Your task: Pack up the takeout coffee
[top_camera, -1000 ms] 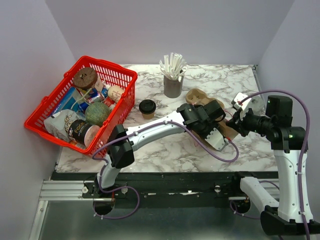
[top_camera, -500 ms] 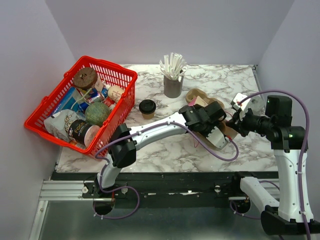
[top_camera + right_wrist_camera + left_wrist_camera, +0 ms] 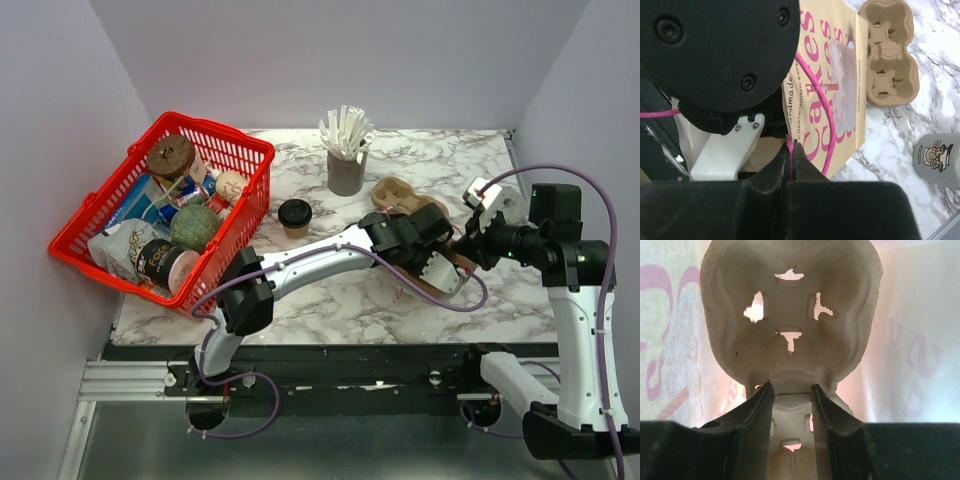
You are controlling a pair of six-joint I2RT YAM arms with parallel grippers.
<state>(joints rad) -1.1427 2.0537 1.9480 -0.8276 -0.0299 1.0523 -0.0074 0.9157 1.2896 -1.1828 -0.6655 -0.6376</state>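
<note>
Brown moulded-pulp two-cup carrier (image 3: 790, 330) is clamped in the left pincer (image 3: 791, 388); the right pincer (image 3: 791, 149) is clenched on the pink cord handle (image 3: 827, 107) of the tan paper bag (image 3: 837, 20).

A red basket (image 3: 215, 128) stands left of a grey cup (image 3: 346, 176), pulp carrier (image 3: 392, 190) and paper bag (image 3: 807, 65).

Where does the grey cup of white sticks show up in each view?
Top external: grey cup in the upper centre of the picture.
Left wrist: not in it.
Right wrist: not in it.
Shared landmark: the pulp carrier, near the cup in the top external view.
</note>
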